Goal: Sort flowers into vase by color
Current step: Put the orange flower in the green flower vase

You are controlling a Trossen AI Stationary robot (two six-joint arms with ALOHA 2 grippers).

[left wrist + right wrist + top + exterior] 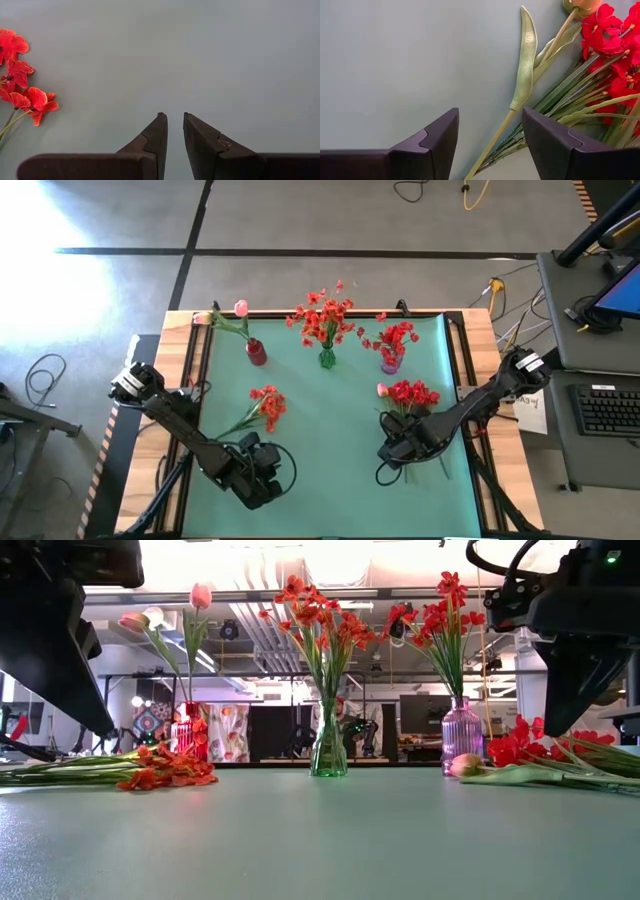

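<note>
Left gripper (175, 120): jaws nearly together, holding nothing, over bare green mat (330, 480) near the loose orange-red flowers (262, 406). Right gripper (490, 125): jaws apart, empty, straddling green stems of the loose deep red flowers (412, 394) (a pink bud (382, 390) lies among them) on the counter. Green vase (327, 358) holds orange-red blossoms; red vase (256, 352), to its left, holds pink buds; purple vase (390, 362), to its right, holds deep red blossoms.

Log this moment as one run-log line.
left gripper: shut, empty, beside orange-red flowers | right gripper: open over red flower stems
</note>
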